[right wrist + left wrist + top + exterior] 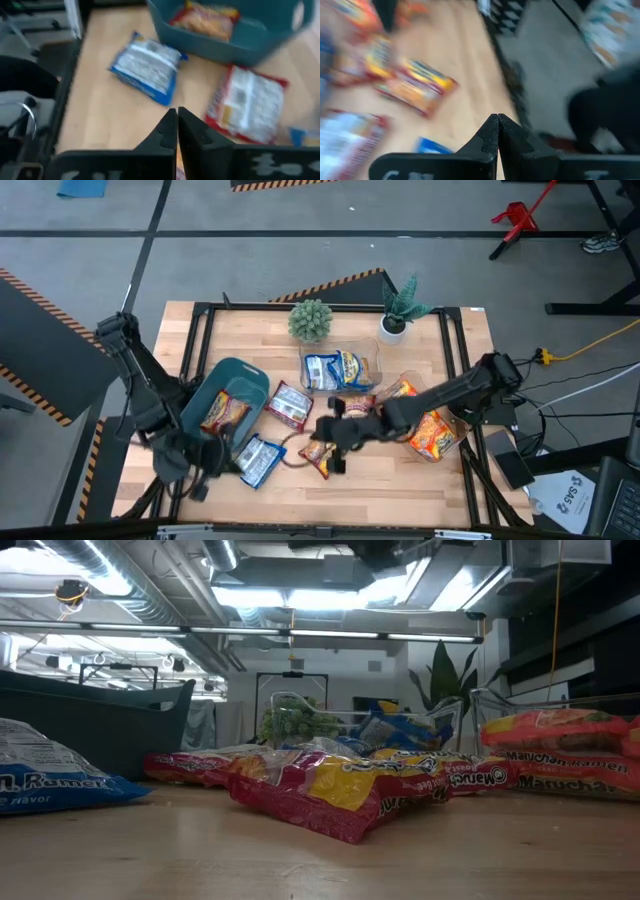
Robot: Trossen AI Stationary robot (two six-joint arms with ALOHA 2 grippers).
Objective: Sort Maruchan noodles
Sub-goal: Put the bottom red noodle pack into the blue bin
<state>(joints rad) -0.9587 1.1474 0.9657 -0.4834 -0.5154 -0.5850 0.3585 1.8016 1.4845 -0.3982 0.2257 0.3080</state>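
Currently, your right gripper (330, 442) is high over the middle of the table (400, 480), its fingers (170, 131) pressed together with nothing between them. Your left gripper (200, 472) hangs near the table's front-left edge, beside the dark teal bin (245, 375); its fingers (492, 135) are likewise pressed together and hold nothing.

Locate the Maruchan noodles as follows:

- One orange-yellow packet (224, 412) lies inside the dark teal bin — the right wrist view shows it there as well (207, 20).
- One blue-and-white packet (258, 461) lies flat on the wood just in front of the bin, near your left gripper.
- One red-bordered packet (290, 404) lies on the table just beside the bin, between it and the right gripper.
- One red-and-yellow packet (318, 457) lies on the table directly by the right gripper; in the low view it is the nearest packet at centre (330, 790).
- Blue-and-white packets (335, 368) rest in a clear tub (375, 375) at the table's middle rear.
- Orange packets (432, 435) rest in a second clear tub at the right side, partly covered by the right arm.

Two potted plants — a round green one (310, 320) and a spiky one in a white pot (398, 310) — stand at the rear edge, well apart from both grippers.
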